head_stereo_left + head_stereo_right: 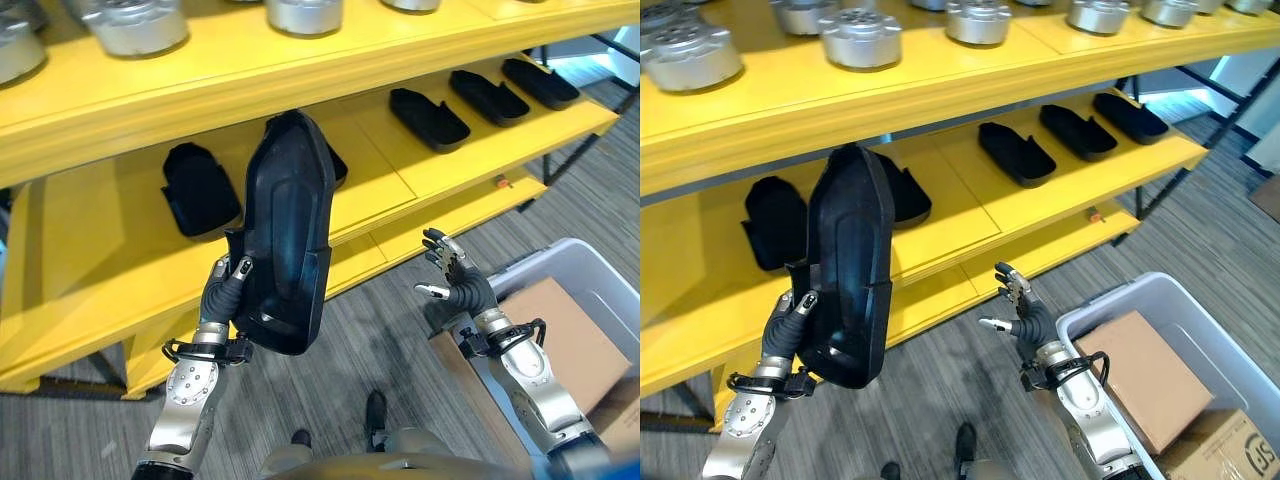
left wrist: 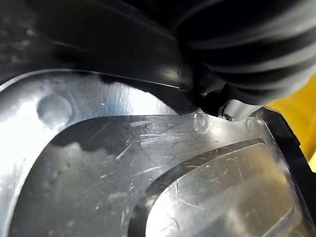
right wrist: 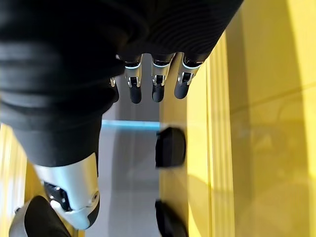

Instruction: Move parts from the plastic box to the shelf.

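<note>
We see one yellow shelf (image 1: pixel 300 70), one grey plastic box (image 1: pixel 1200 330) near right, five black parts (image 1: pixel 1015 152) on its lower level in the right eye view, our left robot hand (image 1: pixel 225 290) grasping a sixth part (image 1: pixel 285 235) before the shelf, our right robot hand (image 1: pixel 455 280) released, fingers spread

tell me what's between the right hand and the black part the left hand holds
Nothing: just yellow shelf and grey floor separate the right hand from the black part, in the left eye view.

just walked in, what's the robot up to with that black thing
The left hand holds a long black part upright in front of the yellow shelf, where several similar black parts already lie on the middle level. The right hand is open and empty beside the grey plastic box, which holds a cardboard piece.
</note>
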You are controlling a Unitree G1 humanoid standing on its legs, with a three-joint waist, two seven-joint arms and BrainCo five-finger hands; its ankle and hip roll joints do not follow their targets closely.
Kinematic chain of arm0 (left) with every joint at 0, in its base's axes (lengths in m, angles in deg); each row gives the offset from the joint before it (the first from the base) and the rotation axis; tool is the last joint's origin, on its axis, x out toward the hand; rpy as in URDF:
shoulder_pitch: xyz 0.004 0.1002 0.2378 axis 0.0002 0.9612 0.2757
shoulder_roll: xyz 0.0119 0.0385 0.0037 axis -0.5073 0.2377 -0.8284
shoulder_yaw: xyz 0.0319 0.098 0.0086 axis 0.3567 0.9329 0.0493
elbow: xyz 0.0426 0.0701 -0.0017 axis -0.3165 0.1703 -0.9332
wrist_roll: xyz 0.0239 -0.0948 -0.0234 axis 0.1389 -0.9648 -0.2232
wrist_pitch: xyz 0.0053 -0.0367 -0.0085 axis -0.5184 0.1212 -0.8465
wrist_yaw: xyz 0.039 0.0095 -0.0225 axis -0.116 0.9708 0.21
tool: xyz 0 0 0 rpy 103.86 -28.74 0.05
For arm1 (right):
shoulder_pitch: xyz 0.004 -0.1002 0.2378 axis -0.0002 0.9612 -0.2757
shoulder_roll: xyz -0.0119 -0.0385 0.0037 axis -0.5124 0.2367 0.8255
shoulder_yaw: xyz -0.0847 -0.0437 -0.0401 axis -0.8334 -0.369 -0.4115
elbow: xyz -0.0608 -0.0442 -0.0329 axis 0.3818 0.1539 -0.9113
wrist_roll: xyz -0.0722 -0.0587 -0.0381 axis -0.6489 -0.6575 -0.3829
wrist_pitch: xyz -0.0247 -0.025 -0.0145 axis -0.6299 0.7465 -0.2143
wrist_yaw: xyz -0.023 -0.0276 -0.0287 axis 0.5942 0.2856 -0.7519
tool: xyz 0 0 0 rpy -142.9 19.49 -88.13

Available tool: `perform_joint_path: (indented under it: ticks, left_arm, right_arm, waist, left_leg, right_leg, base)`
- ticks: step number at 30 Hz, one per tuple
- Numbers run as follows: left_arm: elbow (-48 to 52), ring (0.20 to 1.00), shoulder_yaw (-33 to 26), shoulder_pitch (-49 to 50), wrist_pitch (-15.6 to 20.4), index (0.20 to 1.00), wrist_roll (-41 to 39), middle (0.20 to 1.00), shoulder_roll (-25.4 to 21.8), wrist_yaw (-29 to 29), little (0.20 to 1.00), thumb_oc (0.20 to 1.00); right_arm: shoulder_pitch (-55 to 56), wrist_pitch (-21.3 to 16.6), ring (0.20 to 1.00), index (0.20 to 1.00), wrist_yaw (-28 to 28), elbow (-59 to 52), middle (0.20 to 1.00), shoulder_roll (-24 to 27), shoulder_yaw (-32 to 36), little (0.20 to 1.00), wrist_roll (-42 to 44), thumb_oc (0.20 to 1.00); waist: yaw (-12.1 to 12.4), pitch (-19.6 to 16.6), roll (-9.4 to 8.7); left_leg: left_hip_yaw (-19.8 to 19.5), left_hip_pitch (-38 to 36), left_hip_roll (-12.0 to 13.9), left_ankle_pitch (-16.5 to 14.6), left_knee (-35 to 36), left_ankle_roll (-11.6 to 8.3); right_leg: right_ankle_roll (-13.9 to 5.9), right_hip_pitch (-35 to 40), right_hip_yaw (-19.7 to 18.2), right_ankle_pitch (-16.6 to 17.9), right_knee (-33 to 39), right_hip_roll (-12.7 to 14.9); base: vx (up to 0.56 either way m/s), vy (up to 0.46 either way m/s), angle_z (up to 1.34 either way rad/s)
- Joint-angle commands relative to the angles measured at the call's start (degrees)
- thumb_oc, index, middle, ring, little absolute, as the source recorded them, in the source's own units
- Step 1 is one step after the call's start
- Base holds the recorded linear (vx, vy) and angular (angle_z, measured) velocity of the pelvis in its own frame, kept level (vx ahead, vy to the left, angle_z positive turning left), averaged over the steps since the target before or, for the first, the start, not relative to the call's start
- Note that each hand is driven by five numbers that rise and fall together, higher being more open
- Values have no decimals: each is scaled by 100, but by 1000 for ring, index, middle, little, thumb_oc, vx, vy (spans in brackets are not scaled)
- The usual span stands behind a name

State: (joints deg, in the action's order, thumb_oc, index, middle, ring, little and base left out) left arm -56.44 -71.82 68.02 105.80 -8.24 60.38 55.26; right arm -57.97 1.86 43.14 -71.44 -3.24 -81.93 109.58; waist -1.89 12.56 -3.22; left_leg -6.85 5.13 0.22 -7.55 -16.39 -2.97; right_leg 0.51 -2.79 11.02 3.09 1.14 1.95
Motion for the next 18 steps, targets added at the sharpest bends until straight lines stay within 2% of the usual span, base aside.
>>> perform_joint_path:
  ticks: [1, 2, 3, 4, 5, 6, 7, 8, 9, 10, 11, 12, 15, 18]
  left_arm:
    - [576, 200, -49, -416, 408, 200, -108, 200, -319, 12, 200, 200]
    - [573, 200, -48, -425, 408, 200, -107, 200, -320, 10, 200, 200]
    - [650, 200, -75, -433, 414, 200, -203, 200, -343, -29, 200, 200]
    - [664, 200, -114, -443, 412, 200, -211, 200, -348, -72, 200, 200]
    - [694, 200, -132, -481, 405, 200, -195, 200, -336, -143, 200, 200]
    - [695, 200, -135, -504, 386, 200, -206, 200, -334, -160, 200, 200]
    - [647, 200, -82, -672, 370, 200, -239, 200, -321, -207, 200, 200]
    - [620, 200, -37, -723, 375, 200, -297, 200, -286, -177, 200, 200]
    - [616, 200, -16, -737, 373, 200, -325, 200, -283, -126, 200, 200]
    - [625, 200, 12, -744, 380, 200, -334, 200, -283, -102, 200, 200]
    - [623, 200, 18, -744, 381, 200, -335, 200, -283, -101, 200, 200]
    - [603, 200, 44, -783, 385, 200, -323, 200, -270, -114, 200, 200]
    - [558, 200, -16, -695, 389, 200, -242, 200, -375, -71, 200, 200]
    - [520, 200, -105, -653, 432, 200, -67, 200, -492, -131, 200, 200]
  right_arm:
    - [-217, -375, 1000, 1000, -139, -241, 1000, 155, 204, 1000, 113, 1000]
    - [-222, -375, 1000, 1000, -141, -241, 1000, 154, 207, 1000, 112, 1000]
    - [-200, -384, 1000, 1000, -205, -231, 1000, 133, 236, 1000, 143, 1000]
    - [-188, -389, 1000, 1000, -220, -221, 1000, 115, 256, 1000, 165, 1000]
    - [-181, -391, 1000, 1000, -251, -180, 1000, 104, 237, 1000, 147, 1000]
    - [-177, -390, 1000, 1000, -303, -147, 1000, 100, 217, 1000, 141, 1000]
    - [-188, -406, 1000, 1000, -414, -42, 1000, 73, 196, 1000, 100, 1000]
    - [-178, -401, 1000, 1000, -441, -29, 1000, 78, 204, 1000, 51, 1000]
    - [-177, -407, 1000, 1000, -462, -24, 1000, 65, 219, 1000, -13, 1000]
    - [-156, -421, 1000, 1000, -475, -32, 1000, 21, 254, 1000, -13, 1000]
    - [-150, -420, 1000, 1000, -475, -34, 1000, 21, 259, 1000, -14, 1000]
    - [-114, -440, 1000, 1000, -505, -17, 1000, -53, 332, 1000, 18, 1000]
    - [135, -415, 1000, 1000, -495, -62, 1000, -155, 492, 1000, 22, 1000]
    - [236, -373, 1000, 1000, -442, -76, 1000, -187, 538, 1000, -17, 1000]
  waist:
    - [-66, -148, -196]
    - [-70, -152, -201]
    - [-83, -171, -202]
    - [-130, -233, -180]
    - [-158, -275, -123]
    - [-161, -309, -61]
    - [-251, -349, 103]
    - [-270, -380, 185]
    - [-270, -416, 266]
    - [-244, -444, 335]
    - [-234, -447, 331]
    - [-206, -454, 372]
    - [-181, -404, 289]
    - [-149, -318, 180]
  left_leg:
    - [376, 333, 378, 72, -496, 24]
    - [372, 348, 372, 100, -482, 22]
    - [214, 169, 970, 334, -192, -33]
    - [208, 17, 1355, 590, 149, -76]
    - [215, -34, 1856, 1072, 550, -160]
    - [223, -128, 2079, 1437, 881, -222]
    - [600, -247, 2540, 1984, 1531, -438]
    - [815, -411, 2565, 1922, 1771, -539]
    - [861, -466, 2609, 1867, 1894, -645]
    - [831, -532, 2546, 1780, 1970, -690]
    - [841, -539, 2539, 1775, 1971, -687]
    - [735, -499, 2371, 1607, 1909, -662]
    - [676, -283, 1991, 1109, 1327, -640]
    - [678, -115, 1711, 750, 820, -642]
  right_leg:
    - [-344, -197, -295, -618, -1421, 410]
    - [-341, -212, -291, -601, -1415, 415]
    - [-435, -254, -368, -721, -1662, 513]
    - [-497, -348, -383, -780, -1781, 600]
    - [-576, -470, -419, -863, -2010, 708]
    - [-582, -610, -444, -982, -2250, 752]
    - [-707, -845, -396, -1152, -2683, 991]
    - [-770, -964, -375, -1224, -2901, 1079]
    - [-820, -982, -377, -1223, -2968, 1157]
    - [-870, -1006, -415, -1194, -2962, 1215]
    - [-875, -1008, -424, -1193, -2963, 1219]
    - [-973, -923, -454, -1089, -2833, 1375]
    - [-1111, -454, -399, -709, -2224, 1740]
    - [-1208, -173, -330, -481, -1811, 1961]
  base:
    - [0, 0, 78]
    - [3, 129, 63]
    - [-23, 195, 43]
    - [-3, 331, 26]
    - [5, 290, -1]
    - [3, 464, -4]
    - [-25, 416, -11]
    - [-26, 446, 17]
    - [3, 286, 25]
    - [21, 202, 27]
    - [25, 236, 5]
    - [67, 266, -13]
    - [101, 277, 50]
    - [55, 174, 47]
